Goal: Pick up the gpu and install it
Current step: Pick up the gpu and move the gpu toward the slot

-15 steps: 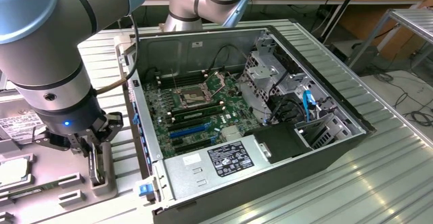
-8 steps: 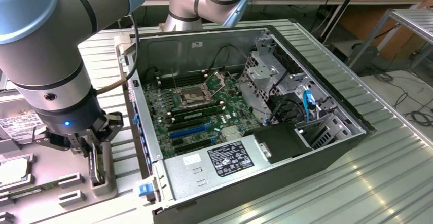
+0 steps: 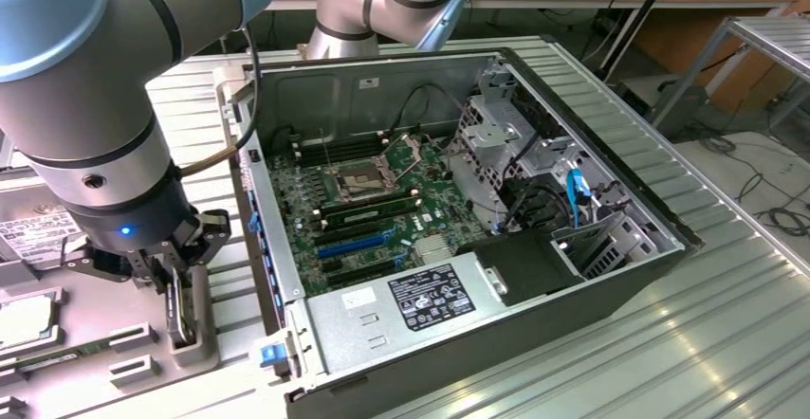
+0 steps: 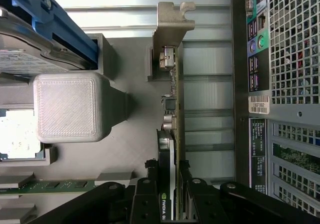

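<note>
One step of two looks underway: the claw (image 4: 167,170) is clamped on the gpu (image 4: 172,107), which stands on edge in its grey holder (image 4: 127,149) on the worktop (image 3: 708,343) at about 8 o'clock from the open computer case (image 3: 367,82), whose blue slots (image 3: 358,241) hold no card.

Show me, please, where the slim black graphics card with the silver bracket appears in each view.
Exterior view: the slim black graphics card with a silver metal bracket stands on edge at the lower left, gripped by the end effector.
Wrist view: the graphics card runs edge-on from the end effector to its bracket.
Shared landmark: the open metal computer case beside it.
</note>
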{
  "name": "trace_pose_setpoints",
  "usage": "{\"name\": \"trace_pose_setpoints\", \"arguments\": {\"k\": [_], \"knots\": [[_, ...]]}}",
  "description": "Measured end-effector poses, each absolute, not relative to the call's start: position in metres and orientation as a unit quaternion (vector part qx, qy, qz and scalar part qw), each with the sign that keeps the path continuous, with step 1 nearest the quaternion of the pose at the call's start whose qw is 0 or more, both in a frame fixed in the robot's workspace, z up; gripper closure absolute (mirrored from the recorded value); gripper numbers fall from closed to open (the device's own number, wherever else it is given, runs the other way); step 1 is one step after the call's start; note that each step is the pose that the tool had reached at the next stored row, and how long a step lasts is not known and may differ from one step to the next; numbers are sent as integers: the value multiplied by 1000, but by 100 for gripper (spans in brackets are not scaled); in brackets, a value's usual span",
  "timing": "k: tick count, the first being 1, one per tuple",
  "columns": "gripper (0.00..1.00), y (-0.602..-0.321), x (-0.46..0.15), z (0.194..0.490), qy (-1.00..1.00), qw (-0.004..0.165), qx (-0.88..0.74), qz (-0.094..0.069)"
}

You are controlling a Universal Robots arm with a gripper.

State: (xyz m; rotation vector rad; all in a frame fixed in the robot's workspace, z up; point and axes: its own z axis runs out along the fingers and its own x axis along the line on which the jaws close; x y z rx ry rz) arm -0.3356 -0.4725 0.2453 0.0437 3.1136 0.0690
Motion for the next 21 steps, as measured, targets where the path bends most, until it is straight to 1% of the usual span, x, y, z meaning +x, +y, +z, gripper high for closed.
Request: {"name": "trace_pose_setpoints", "arguments": {"k": [5,21], "knots": [[73,-472,-336,246,1000,13,14,22],[73,-472,-336,266,1000,13,14,22]]}}
